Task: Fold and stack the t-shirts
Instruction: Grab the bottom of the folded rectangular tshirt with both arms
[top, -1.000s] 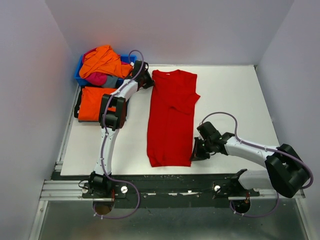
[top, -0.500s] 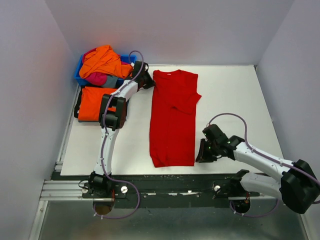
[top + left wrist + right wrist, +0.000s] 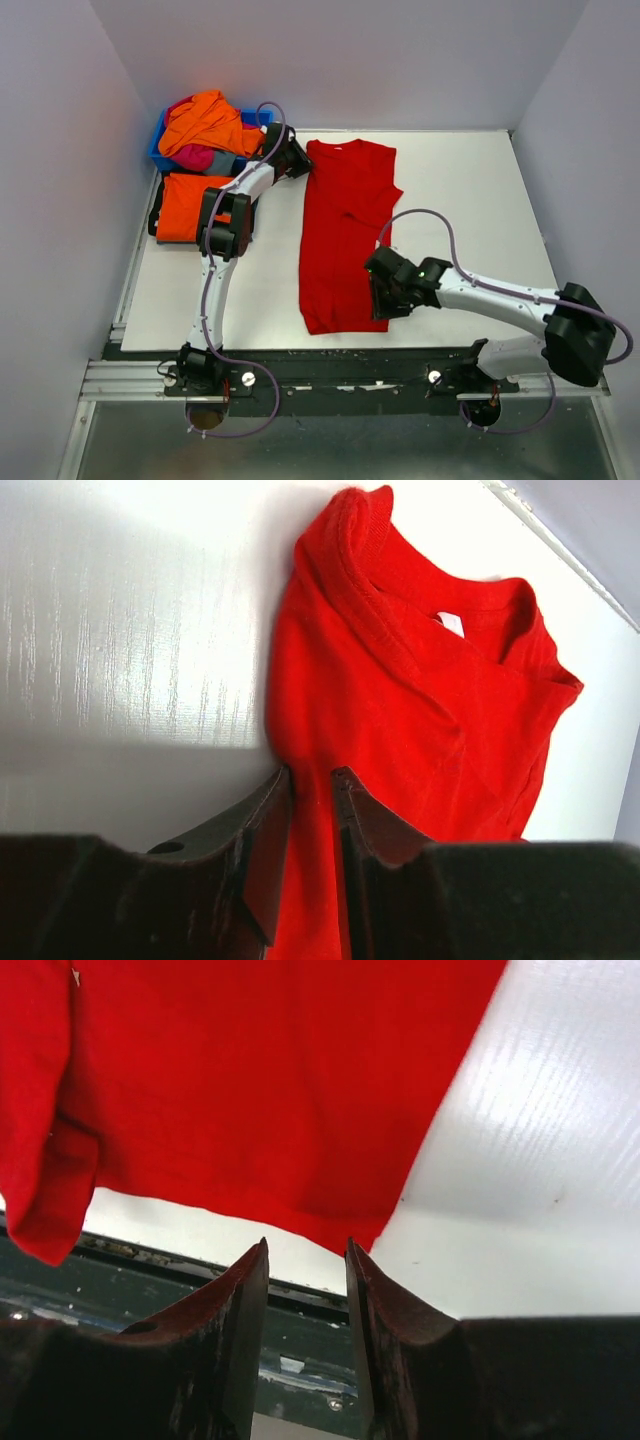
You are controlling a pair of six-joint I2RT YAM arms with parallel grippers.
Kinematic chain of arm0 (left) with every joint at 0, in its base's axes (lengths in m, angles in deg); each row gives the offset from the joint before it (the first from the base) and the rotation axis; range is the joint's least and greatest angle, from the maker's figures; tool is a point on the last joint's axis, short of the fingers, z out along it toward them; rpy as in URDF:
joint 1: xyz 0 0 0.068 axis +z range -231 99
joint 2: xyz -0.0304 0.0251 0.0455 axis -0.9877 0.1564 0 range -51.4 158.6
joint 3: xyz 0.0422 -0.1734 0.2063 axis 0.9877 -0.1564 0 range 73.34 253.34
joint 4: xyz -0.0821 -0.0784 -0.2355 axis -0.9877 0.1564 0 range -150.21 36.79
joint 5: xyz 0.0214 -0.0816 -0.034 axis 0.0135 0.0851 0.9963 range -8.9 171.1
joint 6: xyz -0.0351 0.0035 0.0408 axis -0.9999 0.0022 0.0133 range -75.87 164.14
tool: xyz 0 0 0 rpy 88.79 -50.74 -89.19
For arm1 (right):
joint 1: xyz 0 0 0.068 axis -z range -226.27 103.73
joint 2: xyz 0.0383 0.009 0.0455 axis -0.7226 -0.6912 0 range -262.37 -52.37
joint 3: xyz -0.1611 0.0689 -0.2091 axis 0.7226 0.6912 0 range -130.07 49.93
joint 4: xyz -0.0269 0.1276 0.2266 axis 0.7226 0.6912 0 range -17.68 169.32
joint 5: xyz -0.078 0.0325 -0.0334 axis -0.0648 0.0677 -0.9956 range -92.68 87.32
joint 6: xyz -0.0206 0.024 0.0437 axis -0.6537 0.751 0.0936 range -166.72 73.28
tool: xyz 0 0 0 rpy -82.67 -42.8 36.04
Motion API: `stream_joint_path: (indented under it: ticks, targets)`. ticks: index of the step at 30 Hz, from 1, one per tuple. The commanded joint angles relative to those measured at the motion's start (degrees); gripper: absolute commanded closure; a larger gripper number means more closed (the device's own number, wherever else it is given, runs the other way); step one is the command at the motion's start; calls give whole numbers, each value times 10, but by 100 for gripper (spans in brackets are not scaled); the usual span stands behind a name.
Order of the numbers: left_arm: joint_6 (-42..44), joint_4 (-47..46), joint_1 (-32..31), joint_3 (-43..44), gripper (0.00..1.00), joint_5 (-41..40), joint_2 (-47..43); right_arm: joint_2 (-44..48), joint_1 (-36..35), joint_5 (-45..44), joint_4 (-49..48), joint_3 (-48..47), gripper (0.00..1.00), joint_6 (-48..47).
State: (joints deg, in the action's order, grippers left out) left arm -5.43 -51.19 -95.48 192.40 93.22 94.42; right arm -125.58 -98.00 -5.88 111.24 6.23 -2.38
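From above, a red shirt (image 3: 345,230) lies flat on the middle of the white table (image 3: 470,200) as a long strip, with its collar at 12 o'clock and its hem at 6. One sleeve is folded in over the body on the 3 o'clock side. The left gripper (image 3: 300,165) sits at the shirt's 11 o'clock corner, by the shoulder. The right gripper (image 3: 380,300) is over the 5 o'clock corner, near the hem. At the table's 10 o'clock corner, a blue bin (image 3: 158,145) holds a heap of shirts (image 3: 205,120), orange on top with pink and grey beneath. A folded orange shirt (image 3: 185,205) lies just at 6 o'clock of the bin.

In the left wrist view, the left gripper (image 3: 312,772) has its fingers slightly spread. The red shirt (image 3: 420,710) shows in the narrow gap, and its edge runs from there toward 12 o'clock. Whether the fingers touch the cloth cannot be told. The collar lies at 1 o'clock.

In the right wrist view, the right gripper (image 3: 306,1245) has its fingers spread with nothing between them. The red shirt's (image 3: 270,1080) hem lies just past the tips at 12 o'clock, with bare table (image 3: 540,1160) at 2 o'clock.
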Motion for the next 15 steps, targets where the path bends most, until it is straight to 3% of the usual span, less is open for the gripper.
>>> stream_joint_path:
  ticks: [1, 11, 15]
  targets:
    - [2, 31, -1, 1, 62, 12, 10, -60, -36, -79, 41, -51, 55, 24]
    - [-5, 39, -1, 30, 87, 24, 32, -152, -64, -97, 35, -69, 56, 41]
    - [-5, 39, -1, 35, 100, 24, 35, -159, -67, -90, 28, -60, 67, 50]
